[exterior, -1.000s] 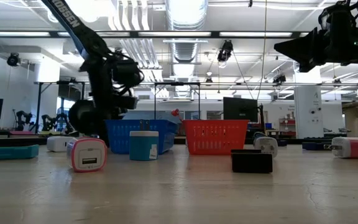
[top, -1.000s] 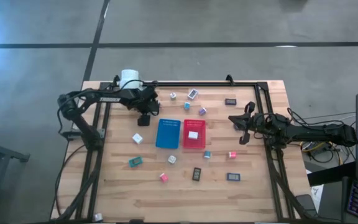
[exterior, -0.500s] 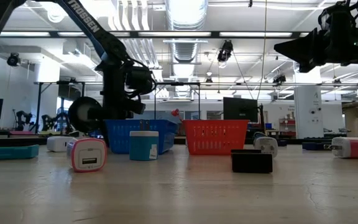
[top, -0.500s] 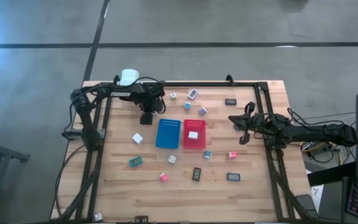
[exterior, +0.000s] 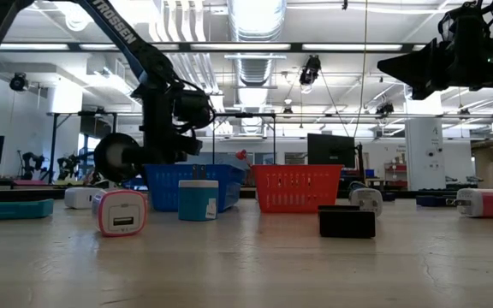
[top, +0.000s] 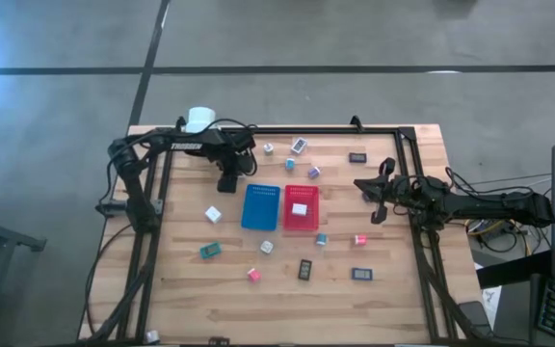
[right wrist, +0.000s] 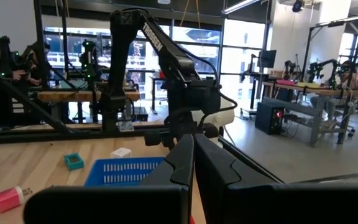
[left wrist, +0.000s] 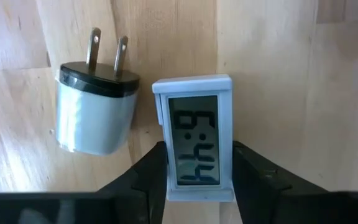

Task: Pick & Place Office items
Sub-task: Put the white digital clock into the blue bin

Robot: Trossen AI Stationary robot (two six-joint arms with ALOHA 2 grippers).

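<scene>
Fingers [left wrist: 151,177] of the left tool [left wrist: 193,180] are flanking a small pale-blue digital clock [left wrist: 193,147] lying face-up on the tabletop [left wrist: 291,93], pressing against its sides, with a white plug adapter [left wrist: 94,109] lying just beside it. Seen from above, this tool [top: 227,180] is hovering near the blue tray [top: 260,206]. Right tool [top: 372,193] is hanging fully closed and empty beside the red tray [top: 302,210].

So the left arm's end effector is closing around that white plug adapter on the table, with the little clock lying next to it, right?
Not quite. The left wrist view shows the left end effector closing around the little clock, its fingers on either side. The white plug adapter is what lies next to it on the table, untouched.
</scene>
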